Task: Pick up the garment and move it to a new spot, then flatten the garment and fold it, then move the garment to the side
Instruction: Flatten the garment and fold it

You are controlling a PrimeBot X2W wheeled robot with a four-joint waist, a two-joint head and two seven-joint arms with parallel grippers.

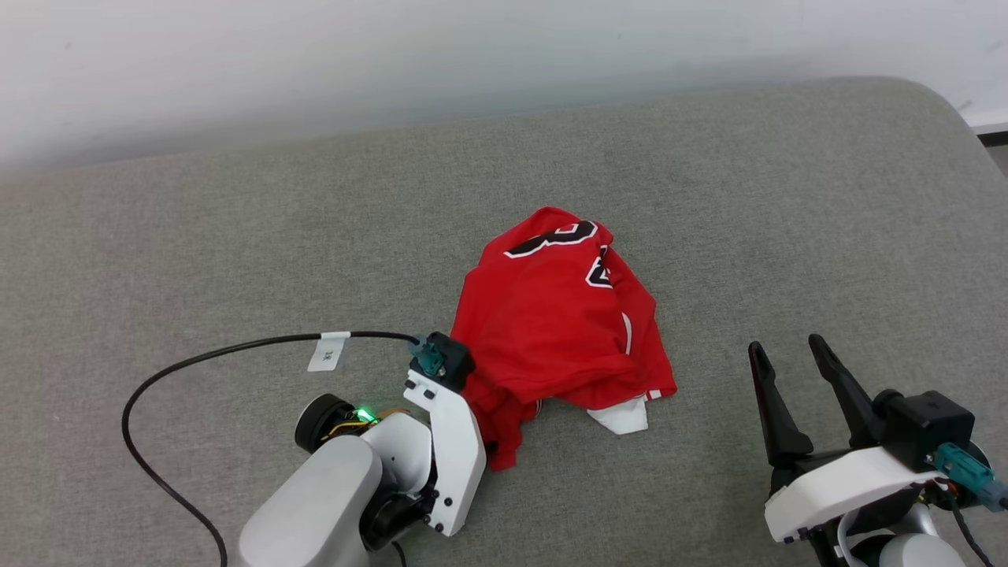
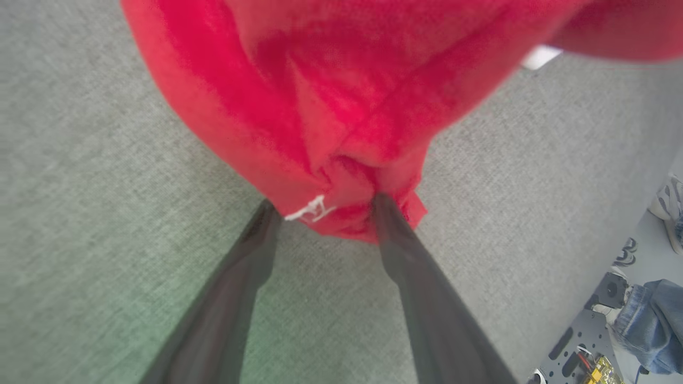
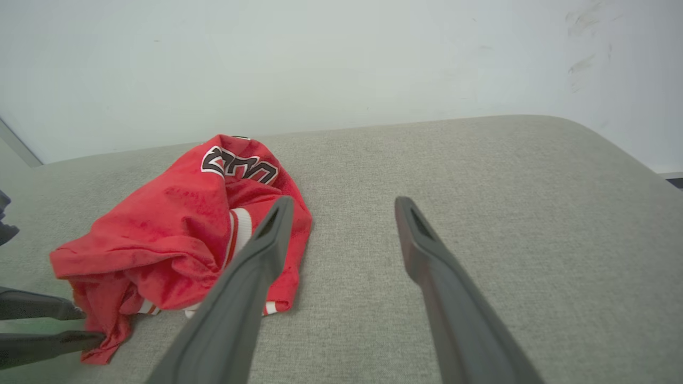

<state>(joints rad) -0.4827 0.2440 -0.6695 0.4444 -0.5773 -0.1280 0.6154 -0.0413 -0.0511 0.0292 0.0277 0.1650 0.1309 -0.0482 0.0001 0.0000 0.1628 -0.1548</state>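
The garment [image 1: 551, 323] is a red jersey lying crumpled in a heap on the grey cushioned surface [image 1: 236, 236], with part of its black, white-outlined print facing up and a white sleeve edge at its near side. My left gripper [image 2: 323, 205] is at the heap's near-left corner. Its fingers stand apart, with a bunched red fold and a small white mark between the tips. In the right wrist view the garment [image 3: 160, 240] lies to the left, and the same fingers [image 3: 48, 341] straddle its lower corner. My right gripper [image 1: 786, 344] hovers open and empty to the garment's right.
A black cable with a white tag [image 1: 327, 350] loops over the surface left of my left arm. The pale wall [image 1: 394, 55] runs along the far edge, and the surface rounds off at the far right. A person's denim leg [image 2: 648, 320] and a shoe [image 2: 669, 205] are beside the surface.
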